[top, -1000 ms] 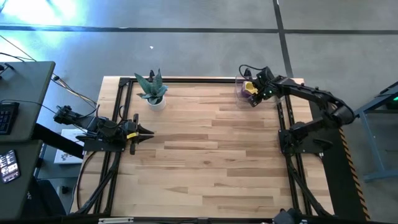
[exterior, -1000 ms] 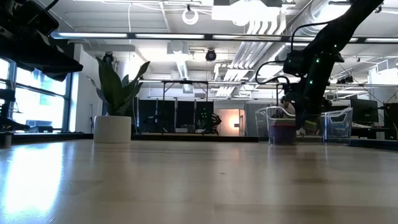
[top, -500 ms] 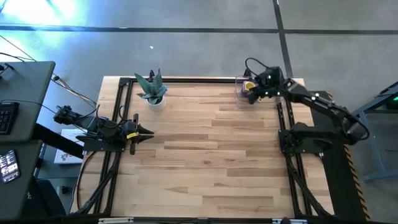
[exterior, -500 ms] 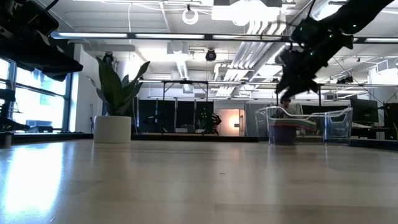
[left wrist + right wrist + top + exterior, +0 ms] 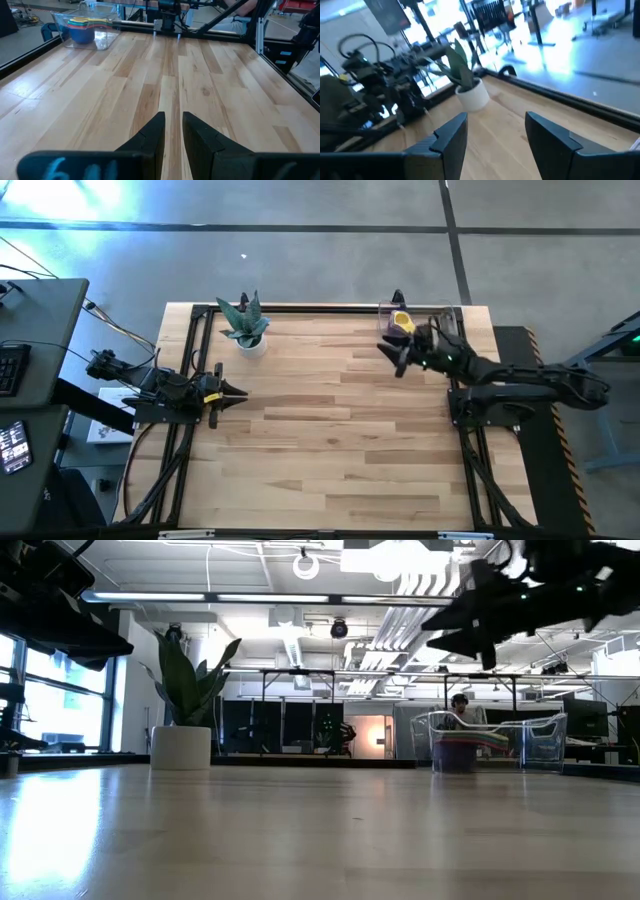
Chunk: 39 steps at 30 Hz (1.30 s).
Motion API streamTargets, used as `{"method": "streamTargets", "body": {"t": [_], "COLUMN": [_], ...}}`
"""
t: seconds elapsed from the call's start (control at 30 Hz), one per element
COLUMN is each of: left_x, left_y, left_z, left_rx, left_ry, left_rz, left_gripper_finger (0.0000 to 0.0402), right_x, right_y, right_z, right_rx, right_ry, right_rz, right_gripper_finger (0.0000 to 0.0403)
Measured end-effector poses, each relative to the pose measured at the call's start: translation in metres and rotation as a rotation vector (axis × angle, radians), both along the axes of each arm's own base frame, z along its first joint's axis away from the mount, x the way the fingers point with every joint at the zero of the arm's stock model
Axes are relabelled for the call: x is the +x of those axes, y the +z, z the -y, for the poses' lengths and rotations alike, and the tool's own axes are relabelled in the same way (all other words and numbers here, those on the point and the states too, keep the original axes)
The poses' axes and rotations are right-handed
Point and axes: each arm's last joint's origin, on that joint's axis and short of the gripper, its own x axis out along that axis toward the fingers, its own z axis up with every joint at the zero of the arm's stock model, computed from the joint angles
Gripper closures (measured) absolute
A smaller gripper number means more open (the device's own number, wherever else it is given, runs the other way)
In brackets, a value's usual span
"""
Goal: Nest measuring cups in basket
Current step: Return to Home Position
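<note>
The clear basket (image 5: pixel 418 313) stands at the table's far right corner, also in the low view (image 5: pixel 540 740) and in the left wrist view (image 5: pixel 107 37). The measuring cups (image 5: pixel 401 322) sit stacked inside it, yellow on top; the stack (image 5: pixel 456 748) shows purple from the side and has a blue bowl in the left wrist view (image 5: pixel 82 29). My right gripper (image 5: pixel 390 352) hovers open and empty, high above the table (image 5: pixel 440 635) and just in front of the basket, its fingers wide apart (image 5: pixel 495 130). My left gripper (image 5: pixel 235 392) waits shut at the left edge (image 5: pixel 173 127).
A white pot with a green plant (image 5: pixel 247 330) stands near the far left corner (image 5: pixel 182 745), ahead of the right gripper (image 5: pixel 472 95). A dark frame rail (image 5: pixel 300 308) runs along the table's edges. Bare wood lies between the two arms.
My right gripper has risen out of the basket and drawn back toward the near edge and slightly left, tipping from pointing down to nearly level. The stack of cups has stayed in the basket.
</note>
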Motion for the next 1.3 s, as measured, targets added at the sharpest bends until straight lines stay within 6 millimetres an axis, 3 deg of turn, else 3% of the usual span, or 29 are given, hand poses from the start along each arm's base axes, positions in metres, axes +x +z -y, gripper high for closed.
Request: {"method": "streamTargets", "body": {"t": [0.2,0.4,0.63,0.97,1.3], "left_x": [0.0,0.0,0.0,0.0,0.0], "left_y": [0.0,0.0,0.0,0.0,0.0], "left_z": [0.0,0.0,0.0,0.0,0.0], "left_rx": [0.0,0.0,0.0,0.0,0.0], "left_ry": [0.0,0.0,0.0,0.0,0.0], "left_rz": [0.0,0.0,0.0,0.0,0.0], "left_gripper_finger": [0.0344,0.0344,0.0344,0.0344,0.0344], "right_x": [-0.02,-0.038,-0.052,-0.067,-0.07], "right_y": [-0.019,-0.037,-0.048,-0.064,-0.062], "right_z": [-0.027,-0.04,-0.044,-0.049,-0.049], "right_rx": [-0.061,-0.105,-0.144,-0.209,-0.358], "right_ry": [-0.071,-0.088,-0.065,0.034,0.046], "right_rz": [0.119,0.147,0.109,-0.086,-0.137], "right_gripper_finger": [0.0212,0.0212,0.0213,0.0213,0.0213]}}
